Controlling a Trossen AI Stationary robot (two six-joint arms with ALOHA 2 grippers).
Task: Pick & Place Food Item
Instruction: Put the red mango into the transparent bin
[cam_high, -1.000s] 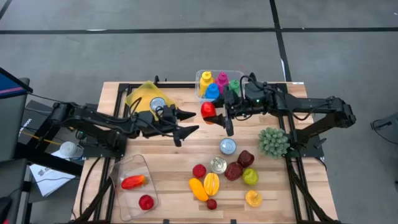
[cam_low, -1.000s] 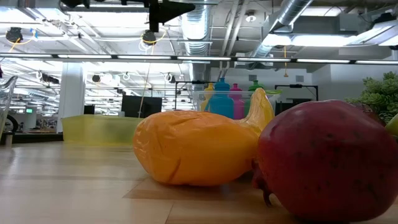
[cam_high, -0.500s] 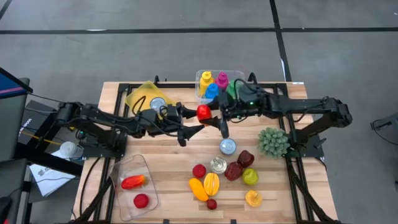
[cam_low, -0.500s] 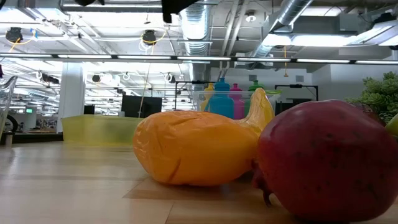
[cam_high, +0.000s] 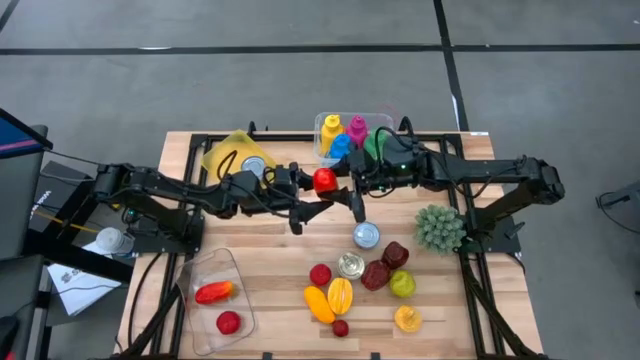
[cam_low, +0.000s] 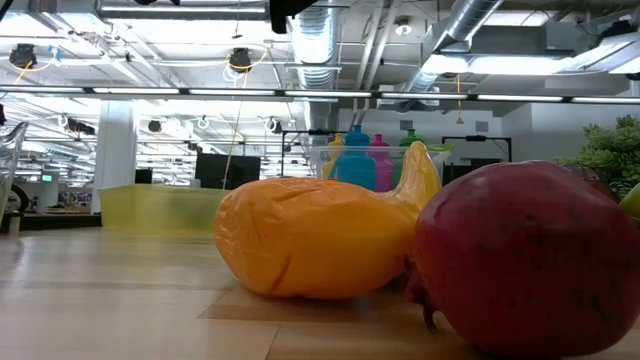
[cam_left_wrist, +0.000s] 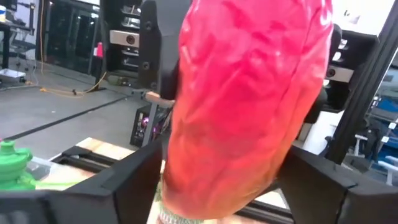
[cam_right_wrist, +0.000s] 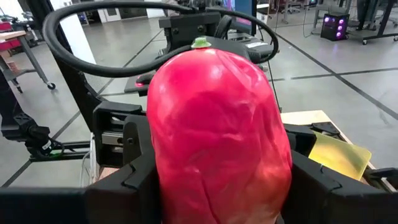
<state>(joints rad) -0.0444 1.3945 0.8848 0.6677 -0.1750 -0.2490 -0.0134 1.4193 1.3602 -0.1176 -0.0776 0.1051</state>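
A red pepper (cam_high: 324, 181) hangs in the air over the table's middle, between my two arms. My right gripper (cam_high: 346, 190) comes from the table's right and is shut on it; in the right wrist view the pepper (cam_right_wrist: 217, 130) fills the gap between the fingers, its green stem (cam_right_wrist: 200, 42) pointing up. My left gripper (cam_high: 312, 191) reaches in from the left, open, its fingers standing on either side of the pepper (cam_left_wrist: 249, 106). My right gripper pinches the pepper's two sides (cam_right_wrist: 163, 174) between its two fingers (cam_right_wrist: 134, 168). The fingers come nearly level from the table's right. The pepper is lifted clear of the table, stem end up. My left gripper's fingers (cam_left_wrist: 134, 180) stand close against the pepper's flanks (cam_left_wrist: 180, 168); I cannot tell whether they touch.
A clear tray (cam_high: 200, 275) at the near left holds an orange-red pepper and a red fruit. Loose toy foods and two cans (cam_high: 366, 236) lie at the near middle, by a green plant (cam_high: 440, 228). A bin of bottles (cam_high: 352, 135) and a yellow container (cam_high: 235, 152) stand at the far edge.
My left gripper has moved toward the table's right and a little up, bringing its fingers around the pepper. My right gripper has carried the pepper slightly toward the left, still clear of the table.
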